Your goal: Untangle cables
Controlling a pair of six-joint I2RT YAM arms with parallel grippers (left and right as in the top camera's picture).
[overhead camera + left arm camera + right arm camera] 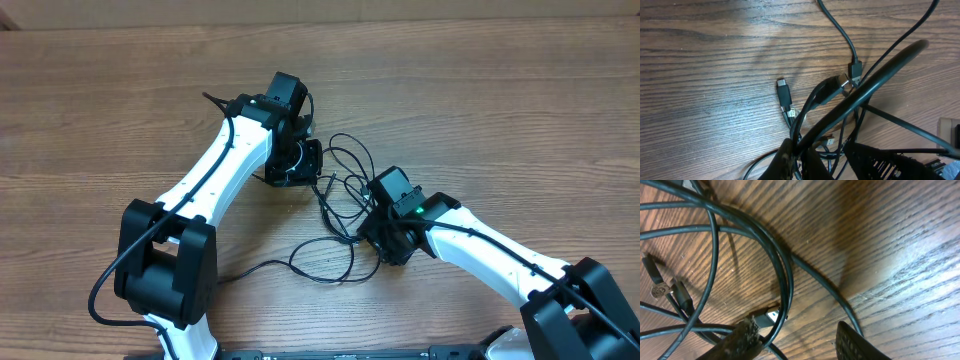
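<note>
The wooden table (100,100) fills every view. The white left arm (215,165) reaches in from the lower left of the overhead frame, and the right arm (490,255) reaches in from the lower right, so the two meet at the middle. That is where the cables (340,190) lie in a loose knot of loops, with one tail trailing toward the lower left.

The left claw (293,163) sits at the upper edge of the knot. In its wrist view it is pinched shut on a bundle of cords that fan upward out of the grip, which looks like an anchor hold so the other side has something to pull against.

The right claw (797,332) is low over the knot's right side, its fingers (742,337) apart at a middling width with a curved loop running through the gap. It appears to be lining up on one strand and grips nothing so far.

A small plug (771,315) lies on the wood just beside one finger, and two more plugs (783,92) rest free in the middle of the left wrist view.
</note>
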